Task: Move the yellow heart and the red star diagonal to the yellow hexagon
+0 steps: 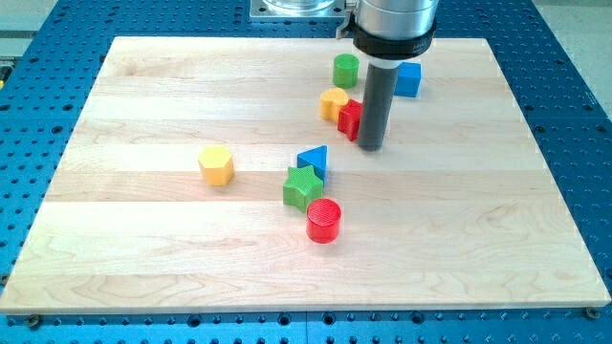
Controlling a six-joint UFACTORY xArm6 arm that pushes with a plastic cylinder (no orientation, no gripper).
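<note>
Camera view: no gripper, just a rod; my tip [371, 146] sits touching the red star [350, 118] on its right, w/ yellow heart [334, 102] just beyond, near table's top edge, prob. lined up to shove both toward the yellow hexagon [217, 164], well apart at centre-left.

Robotics lab bench. Pale wooden tabletop [191, 239] sits on blue metal base plate [574, 143] drilled with regular grid of mounting holes. Grey robot arm mount [296, 8] bolted at view's top edge. Small coloured plastic test blocks scattered on wood. No household or shop furnishings visible.
</note>
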